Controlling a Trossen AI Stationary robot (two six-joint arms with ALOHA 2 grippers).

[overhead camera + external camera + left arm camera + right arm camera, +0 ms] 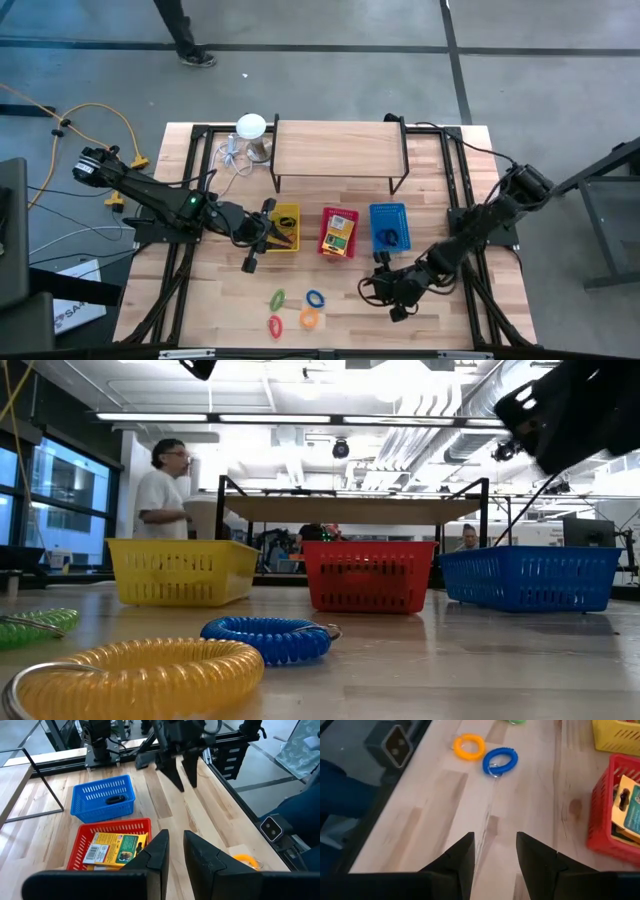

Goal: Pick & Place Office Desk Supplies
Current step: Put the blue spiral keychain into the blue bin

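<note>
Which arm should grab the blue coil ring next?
Right, probably. The right pincer hovers open near the blue coil ring, which lies ahead of it in its wrist view with bare table between. The left pincer hangs by the yellow basket, facing across the table.

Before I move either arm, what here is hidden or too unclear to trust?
- Yellow basket contents: high view, left gripper covers it; low view, wall hides inside.
- Dark item in blue basket: too small in high view and left wrist view to identify.
- Red ring: only in high view, tiny.
- Right gripper: low view cuts it off at the top edge.
</note>
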